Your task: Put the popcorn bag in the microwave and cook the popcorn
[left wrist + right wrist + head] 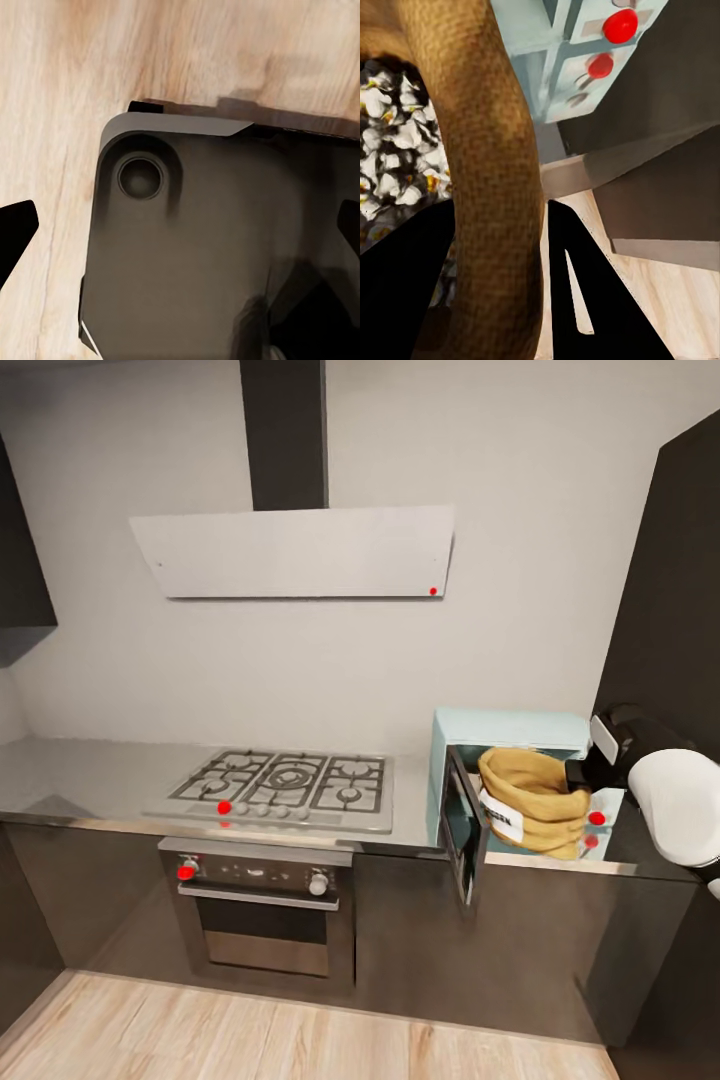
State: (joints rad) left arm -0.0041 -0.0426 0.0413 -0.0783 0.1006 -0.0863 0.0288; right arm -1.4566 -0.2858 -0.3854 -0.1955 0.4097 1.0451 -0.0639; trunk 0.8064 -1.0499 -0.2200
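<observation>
Mustard-tan popcorn bag [535,800] sits at the mouth of the mint-blue microwave [510,732], whose dark glass door [464,832] hangs open twd the room. Bag's tilted, thick rolled rim facing up and out, white band w/ lettering on its near side. From where I stand it's partly in front of the cavity, but I can't tell how much of it is inside.

Right gripper [502,285] has the bag by the rim: in the right wrist view one dark finger [405,292] is inside the bag and the other [585,292] outside, w/ the woven rim [499,187] pinched between them. So it's closed on the cloth, not wide. Inside the bag, popcorn [394,150] shows as a heap of small white puffed pieces w/ yellowish bits. Right arm, white shell and black wrist, comes in from the right of the head view, next to the microwave's red-marked knobs [597,818].

Microwave stands on the grey countertop [80,775], at the right end, beside a dark tall cabinet. Gas hob [285,780] is set in the worktop to the left, oven [262,905] under it, pale hood [295,550] above.

Left gripper [180,232]: black fingertips at opp. edges of its wrist view, well apart, nothing between them; below it a dark grey part of the robot's base and light wood floor [67,75].
</observation>
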